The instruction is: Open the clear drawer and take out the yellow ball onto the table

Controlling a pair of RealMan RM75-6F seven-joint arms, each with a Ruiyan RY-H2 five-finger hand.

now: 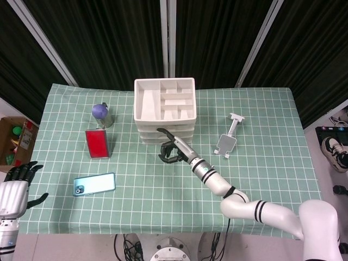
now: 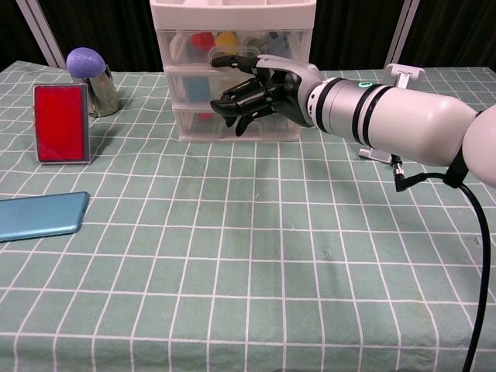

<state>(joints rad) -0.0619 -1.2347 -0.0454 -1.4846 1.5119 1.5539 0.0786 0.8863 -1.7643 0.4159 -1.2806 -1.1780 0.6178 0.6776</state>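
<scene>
My left hand (image 1: 15, 190) rests open and empty at the table's near edge. My right hand (image 2: 260, 87), fingers curled around nothing, hovers before the clear drawer (image 2: 232, 48), perhaps touching it. The yellow ball (image 2: 226, 39) sits inside the closed top drawer.

We observed the right arm extended forward and toward the left across the worktop (image 1: 261, 163), its forearm low and nearly level. The right robot hand (image 2: 260, 89) was held palm-down with its fingers (image 2: 232, 101) curled inward and one finger projecting forward above the thumb; nothing was visibly enclosed in it. The left robot hand (image 1: 13, 187) stood at the lower left edge of the head view, held level, with fingers apart and holding nothing. It did not appear in the chest view.
</scene>
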